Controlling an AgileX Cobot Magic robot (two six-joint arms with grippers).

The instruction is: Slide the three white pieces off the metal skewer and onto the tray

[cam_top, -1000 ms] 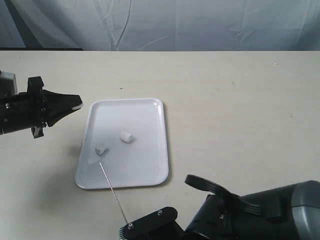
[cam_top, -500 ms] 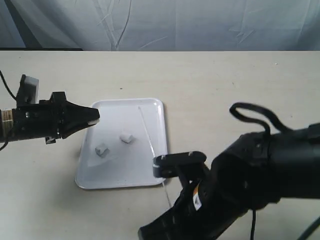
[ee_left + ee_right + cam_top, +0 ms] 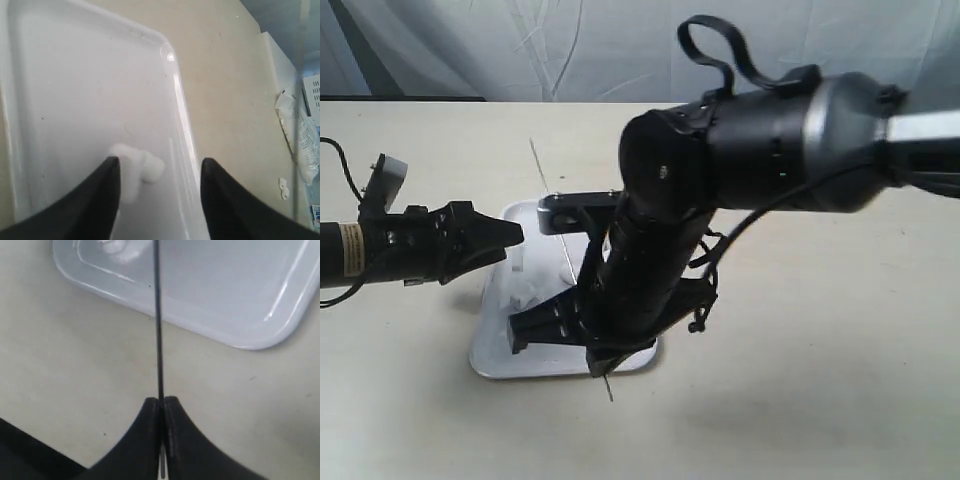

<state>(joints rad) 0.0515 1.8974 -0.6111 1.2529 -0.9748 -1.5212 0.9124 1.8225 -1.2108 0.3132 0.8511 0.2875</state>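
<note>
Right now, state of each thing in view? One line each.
metal skewer: clamped in the right gripper, jaws shut, no pieces seen on the visible length.
left gripper: jaws open, over the tray.
tray: flat on the table, holding white pieces.
white pieces: loose in the tray, between the left jaws.

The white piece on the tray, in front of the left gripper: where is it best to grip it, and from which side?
Probably grip the white piece across its rounded sides, coming from above. It lies low on the flat floor of the tray, so a level approach could scrape the tray. The open left gripper frames it, though one finger hides part of it.
</note>
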